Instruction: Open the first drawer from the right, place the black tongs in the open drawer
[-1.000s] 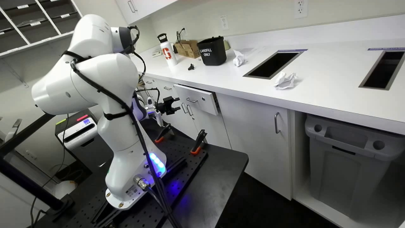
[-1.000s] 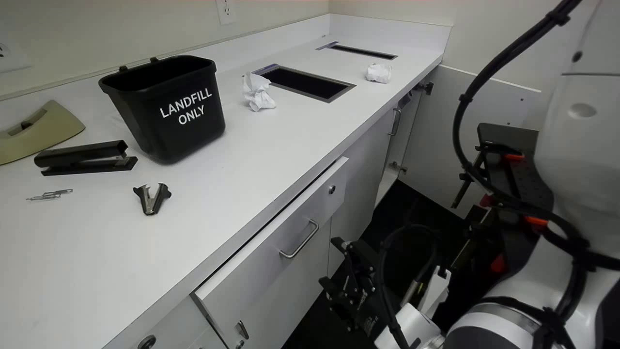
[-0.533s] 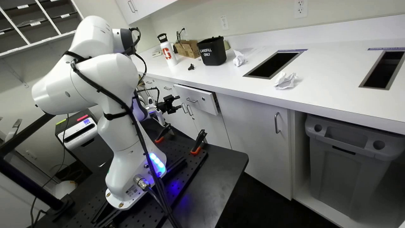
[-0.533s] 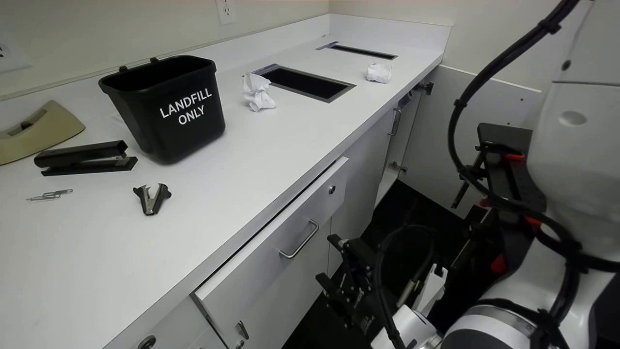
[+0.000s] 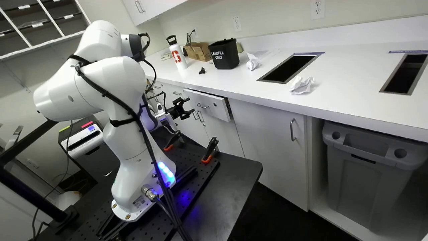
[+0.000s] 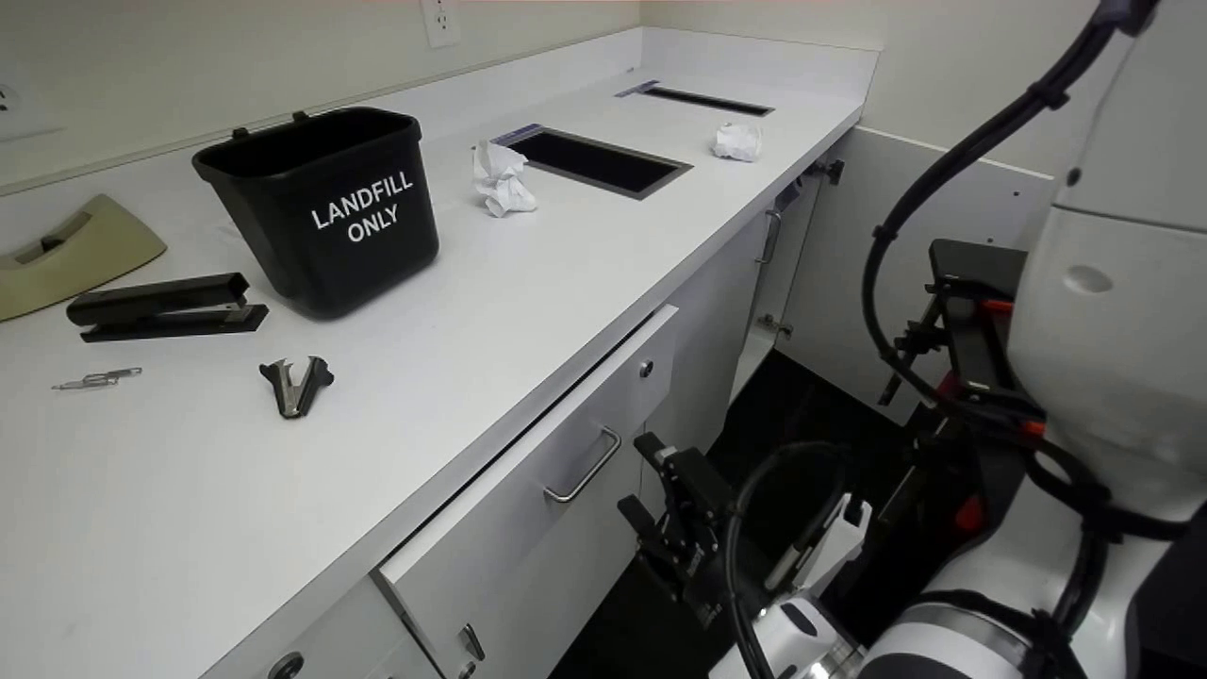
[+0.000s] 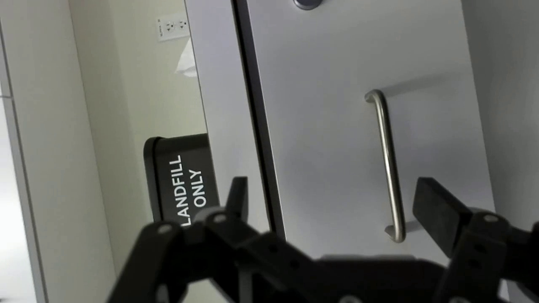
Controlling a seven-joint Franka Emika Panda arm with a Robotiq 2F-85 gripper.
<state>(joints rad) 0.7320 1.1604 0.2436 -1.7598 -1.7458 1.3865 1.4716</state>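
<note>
The fingers [image 7: 440,214] have risen slightly (spread apart), near the partly open drawer [image 7: 337,139].

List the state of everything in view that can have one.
End effector: open, holding nothing
Drawer: partly open
Staple remover: prongs apart
Bottle: upright, lid on
Black bin: upright, lidless
Gray bin: upright
Two papers: crumpled
Cabinet door beside drawer: shut
Another cabinet door: open
Base light: lit

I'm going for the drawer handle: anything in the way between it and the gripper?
Nothing visible. In the wrist view the handle shows uncovered from end to end on the front of the drawer; in both exterior views no object shows between it and the open gripper, which stands short of it.
</note>
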